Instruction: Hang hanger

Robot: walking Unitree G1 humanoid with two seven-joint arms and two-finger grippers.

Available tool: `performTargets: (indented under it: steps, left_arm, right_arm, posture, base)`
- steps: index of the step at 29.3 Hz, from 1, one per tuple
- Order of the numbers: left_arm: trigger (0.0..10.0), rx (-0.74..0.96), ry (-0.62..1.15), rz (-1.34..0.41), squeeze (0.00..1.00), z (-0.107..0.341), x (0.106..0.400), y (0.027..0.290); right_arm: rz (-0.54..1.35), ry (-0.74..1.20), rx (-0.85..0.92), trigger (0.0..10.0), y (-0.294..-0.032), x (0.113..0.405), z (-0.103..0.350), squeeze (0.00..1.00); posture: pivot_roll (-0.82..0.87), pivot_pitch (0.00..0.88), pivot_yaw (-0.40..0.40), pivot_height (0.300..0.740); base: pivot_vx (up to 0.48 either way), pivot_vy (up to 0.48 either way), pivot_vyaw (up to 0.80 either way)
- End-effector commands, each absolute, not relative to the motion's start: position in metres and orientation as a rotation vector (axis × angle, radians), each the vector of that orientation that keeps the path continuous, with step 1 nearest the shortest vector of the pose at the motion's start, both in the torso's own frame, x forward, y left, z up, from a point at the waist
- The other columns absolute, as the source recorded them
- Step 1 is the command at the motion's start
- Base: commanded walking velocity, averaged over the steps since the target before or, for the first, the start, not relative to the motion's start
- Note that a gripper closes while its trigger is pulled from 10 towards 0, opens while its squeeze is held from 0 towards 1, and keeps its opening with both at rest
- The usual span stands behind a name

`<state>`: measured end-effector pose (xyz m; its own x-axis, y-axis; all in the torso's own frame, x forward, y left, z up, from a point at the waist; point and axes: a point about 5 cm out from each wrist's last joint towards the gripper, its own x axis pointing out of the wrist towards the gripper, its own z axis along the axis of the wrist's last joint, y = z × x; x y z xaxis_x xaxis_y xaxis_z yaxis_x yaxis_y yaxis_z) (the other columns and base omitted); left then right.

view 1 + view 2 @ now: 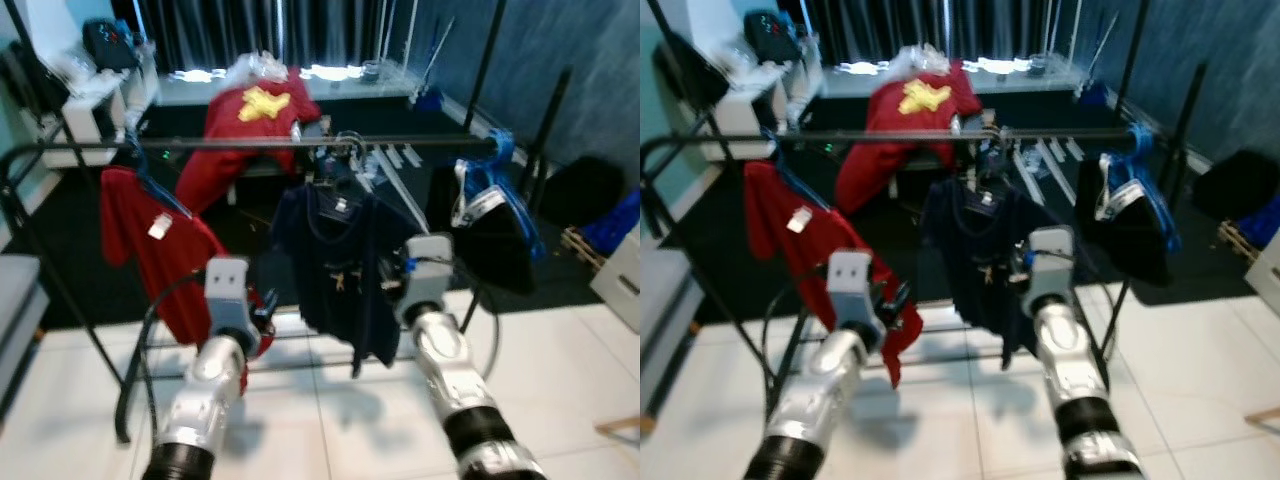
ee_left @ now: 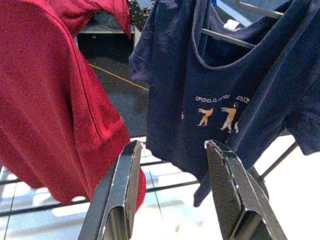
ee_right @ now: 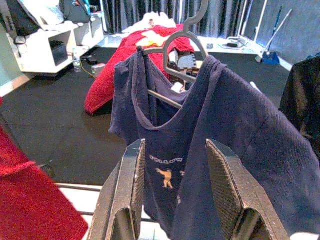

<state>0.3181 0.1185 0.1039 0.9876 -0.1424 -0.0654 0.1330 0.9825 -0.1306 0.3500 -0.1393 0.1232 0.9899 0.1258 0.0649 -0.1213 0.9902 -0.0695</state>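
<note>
While 3 garments hang on 1 rail (image 1: 250, 145), left pincer (image 2: 172, 192) & right pincer (image 3: 175, 187) both gape wide, empty.

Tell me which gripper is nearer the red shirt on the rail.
Left. The left gripper is beside the red shirt; the right gripper faces the navy shirt, farther off.

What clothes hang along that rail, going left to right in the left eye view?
Red shirt → navy T-shirt → black garment on a blue hanger.
</note>
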Motion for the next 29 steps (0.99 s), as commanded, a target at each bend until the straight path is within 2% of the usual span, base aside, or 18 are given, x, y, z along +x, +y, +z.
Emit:
performTargets:
  steps: [1,15,29]
  left_arm:
    - [10.0,-0.113,0.068,-0.162,0.00,0.105,0.317,0.115]
    - [10.0,-0.106,0.053,-0.202,0.00,0.108,0.319,0.110]
    - [10.0,-0.105,0.054,-0.208,0.00,0.109,0.319,0.110]
  right_arm:
    - [0.102,-0.079,-0.054,10.0,-0.145,0.349,0.124,0.00]
    - [0.037,-0.246,-0.074,10.0,-0.153,0.348,0.149,0.00]
    - [-0.037,-0.281,-0.080,10.0,-0.157,0.343,0.150,0.00]
  posture:
    - [-0.01,0.023,-0.005,0.740]
    - [-0.01,0.019,-0.002,0.740]
    - [-0.01,0.012,-0.003,0.740]
  base:
    - [0.315,0.000,0.00]
    - [0.317,0.000,0.00]
    - [0.309,0.000,0.00]
